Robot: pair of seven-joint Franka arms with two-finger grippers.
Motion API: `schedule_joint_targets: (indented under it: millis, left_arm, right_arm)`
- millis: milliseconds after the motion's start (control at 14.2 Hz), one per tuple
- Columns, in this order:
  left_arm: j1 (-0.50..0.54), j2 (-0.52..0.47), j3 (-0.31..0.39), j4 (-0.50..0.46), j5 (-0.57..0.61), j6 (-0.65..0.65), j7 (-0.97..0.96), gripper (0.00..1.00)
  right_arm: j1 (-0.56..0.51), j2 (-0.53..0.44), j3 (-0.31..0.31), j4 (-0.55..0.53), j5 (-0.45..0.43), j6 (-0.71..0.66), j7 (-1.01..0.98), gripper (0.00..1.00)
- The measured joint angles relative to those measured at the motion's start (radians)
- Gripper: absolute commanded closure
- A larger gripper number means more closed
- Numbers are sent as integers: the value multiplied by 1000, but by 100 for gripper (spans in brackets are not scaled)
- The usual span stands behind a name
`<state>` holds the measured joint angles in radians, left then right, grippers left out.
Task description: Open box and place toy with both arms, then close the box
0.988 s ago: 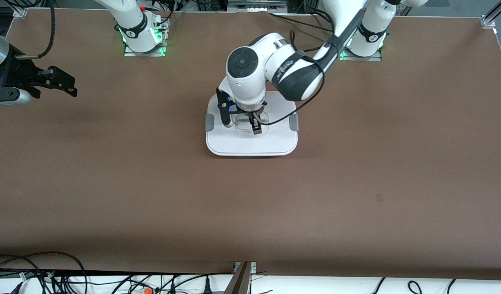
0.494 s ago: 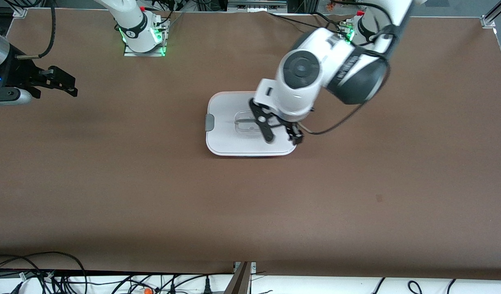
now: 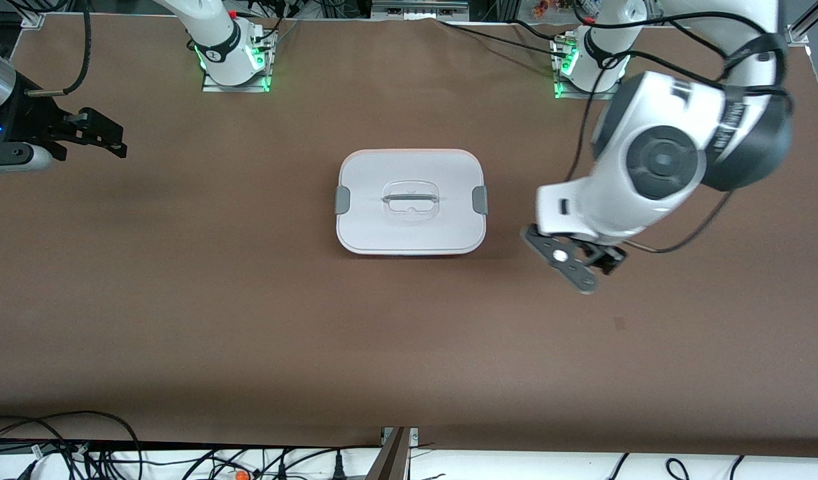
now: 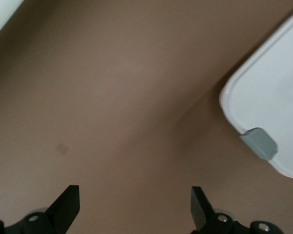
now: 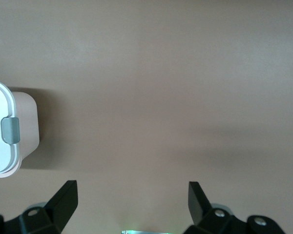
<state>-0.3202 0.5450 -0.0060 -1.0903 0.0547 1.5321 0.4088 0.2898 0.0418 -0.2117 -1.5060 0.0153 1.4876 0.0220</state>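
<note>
- Brown table, broad and matte, spread under everything; small darker square mark on it toward the left arm's end, also visible in the left wrist view.
- Left arm, white with dark grey joints, reaching from its base at the table's edge; lettering on the dark wrist band too blurred to read.
- Box at mid-table, white lid on, shut flat; faint pinkish rim along the lid edge farthest from the front camera.
- Grey clips on the lid's two short sides, one toward the right arm's end, one toward the left arm's end; clear handle in the lid's middle.
- No readable label or brand on the lid.
- Left gripper up over bare table, beside the box toward the left arm's end, clear of it; jaws spread wide, nothing between them; fingers seen in the left wrist view, box corner and one clip well ahead of them.
- Right gripper waiting over the table at the right arm's end, well apart from the box; jaws wide and empty, fingers framing bare table, box edge with a clip off to one side.
- Toy not seen in any view.
</note>
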Motion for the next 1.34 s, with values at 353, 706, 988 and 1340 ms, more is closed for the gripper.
schedule_joint_targets:
  millis: [353, 706, 988, 1340]
  left_arm:
    - [122, -88, 86, 15, -1, -1, -48, 0]
    - [216, -231, 95, -90, -3, -9, -257, 0]
    - [293, -344, 96, -237, -37, -16, -332, 0]
    - [308, -375, 90, -301, -38, -15, -350, 0]
  right_arm:
    - [0, 0, 0, 0, 0, 0, 0, 0]
    - [0, 0, 0, 0, 0, 0, 0, 0]
    - [0, 0, 0, 0, 0, 0, 0, 0]
    - [0, 0, 0, 0, 0, 0, 0, 0]
